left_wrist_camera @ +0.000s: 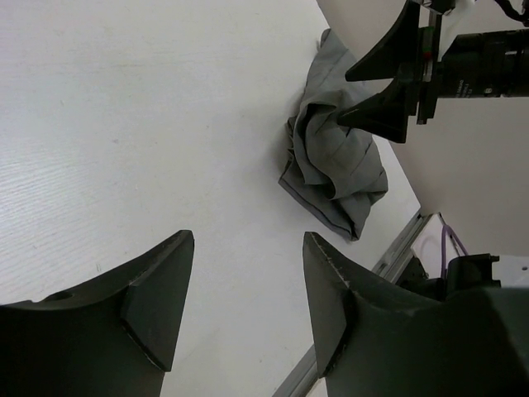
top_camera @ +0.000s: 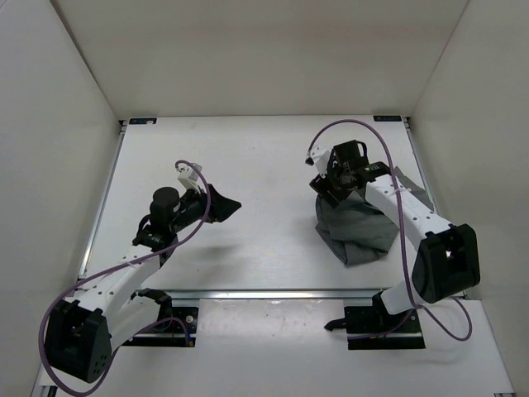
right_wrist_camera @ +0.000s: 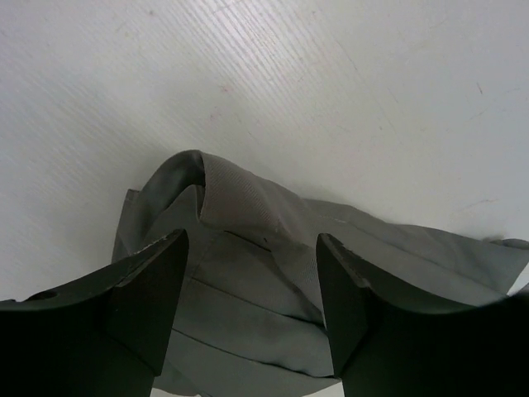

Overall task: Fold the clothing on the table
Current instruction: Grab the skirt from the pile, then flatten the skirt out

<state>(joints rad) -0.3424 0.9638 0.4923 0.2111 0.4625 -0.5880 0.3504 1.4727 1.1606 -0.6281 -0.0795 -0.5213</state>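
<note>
The clothing (top_camera: 361,233) is a grey pleated skirt, bunched in a wrinkled heap on the right side of the white table (top_camera: 256,153). My right gripper (top_camera: 329,187) hovers over the heap's far left end, jaws open. In the right wrist view the fabric (right_wrist_camera: 248,273) lies below and between the spread fingers of the gripper (right_wrist_camera: 251,238), with a raised fold just ahead of them. My left gripper (top_camera: 230,204) is open over bare table at centre left, well apart from the skirt. The left wrist view shows its fingers (left_wrist_camera: 248,240) apart, with the clothing (left_wrist_camera: 335,169) and the right gripper (left_wrist_camera: 344,98) beyond.
A metal rail (top_camera: 273,293) runs along the table's near edge, with both arm bases in front of it. White walls (top_camera: 58,124) close in the left, right and far sides. The skirt lies close to the right rail (top_camera: 420,178).
</note>
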